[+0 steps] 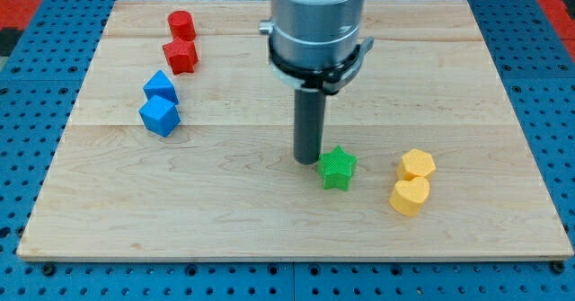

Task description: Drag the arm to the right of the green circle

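You have no jaws here, only a straight dark rod; my tip (310, 161) sits on the pale wooden desk (269, 220), just left of the ridged green star-shaped block (338, 168), about touching it. No green circle shows. Two smooth yellow blocks (412, 182) lie right; red (181, 42) and blue (160, 103) pairs far left.

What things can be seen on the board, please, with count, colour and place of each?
red blocks: 2, red, top left; a cylinder above a star
blue blocks: 2, blue, left; upper, lower
green star: 1, green, centre, lower half
yellow blocks: 2, yellow, lower right; hexagon above a heart
wooden board: 1, light wood, on a blue perforated base
my tip: 1, dark rod, touching or nearly touching the green star's left side; no green circle visible
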Controlling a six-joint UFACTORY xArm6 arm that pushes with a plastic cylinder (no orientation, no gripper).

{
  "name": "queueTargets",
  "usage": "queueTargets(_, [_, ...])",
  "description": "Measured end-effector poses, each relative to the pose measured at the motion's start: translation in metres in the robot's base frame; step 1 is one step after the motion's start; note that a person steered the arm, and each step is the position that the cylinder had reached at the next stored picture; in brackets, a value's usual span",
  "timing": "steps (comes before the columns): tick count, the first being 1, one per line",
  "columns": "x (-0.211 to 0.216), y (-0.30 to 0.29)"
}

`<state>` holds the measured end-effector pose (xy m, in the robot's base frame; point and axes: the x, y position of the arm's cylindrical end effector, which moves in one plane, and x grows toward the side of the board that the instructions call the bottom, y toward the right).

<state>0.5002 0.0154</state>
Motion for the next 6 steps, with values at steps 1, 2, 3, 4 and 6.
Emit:
queueTargets(1, [0.007, 0.047])
queueTargets(2, [0.006, 0.063])
queueTargets(3, [-0.051, 0.044])
queueTargets(4, [-0.143, 0.081])
queueTargets(6, [-0.189, 0.119])
